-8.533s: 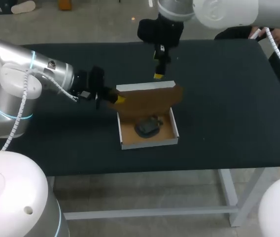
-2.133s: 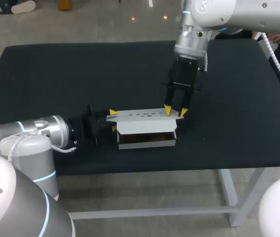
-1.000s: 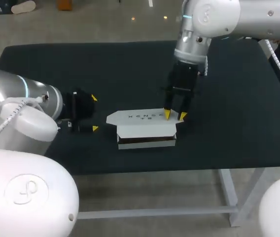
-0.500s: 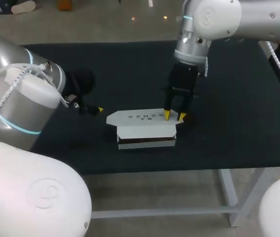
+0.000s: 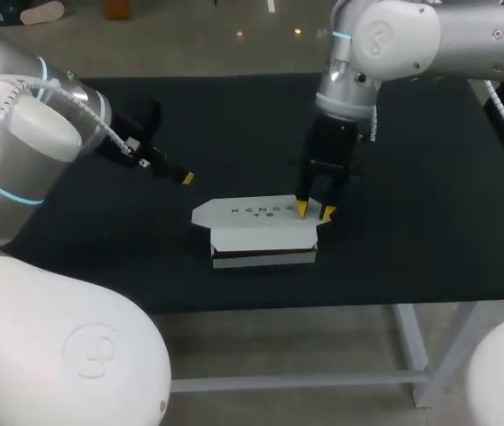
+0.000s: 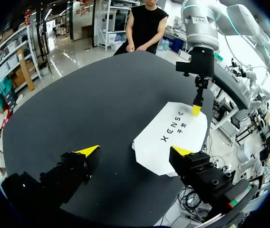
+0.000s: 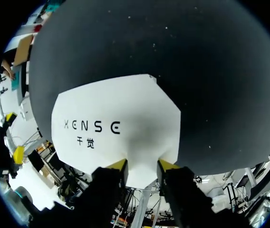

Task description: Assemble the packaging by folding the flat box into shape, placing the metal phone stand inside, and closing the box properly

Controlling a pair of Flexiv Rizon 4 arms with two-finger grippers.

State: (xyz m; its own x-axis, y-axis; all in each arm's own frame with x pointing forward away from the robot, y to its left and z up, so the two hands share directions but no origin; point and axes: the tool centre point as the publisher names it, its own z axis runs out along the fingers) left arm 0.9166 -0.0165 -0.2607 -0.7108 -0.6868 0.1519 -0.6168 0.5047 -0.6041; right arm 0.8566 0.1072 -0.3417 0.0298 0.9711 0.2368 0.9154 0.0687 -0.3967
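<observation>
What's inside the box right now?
Only a dark slit shows under the lid along the front of the box. The lid covers the interior, so no contents are visible. The right pincer rests on the lid.

box [image 5: 265,238]: I see it on the table [image 5: 412,204], near its front edge.
right gripper [image 5: 314,210]: over the box's right rear corner.
left gripper [image 6: 135,152]: behind-left of the box, well apart.
</observation>
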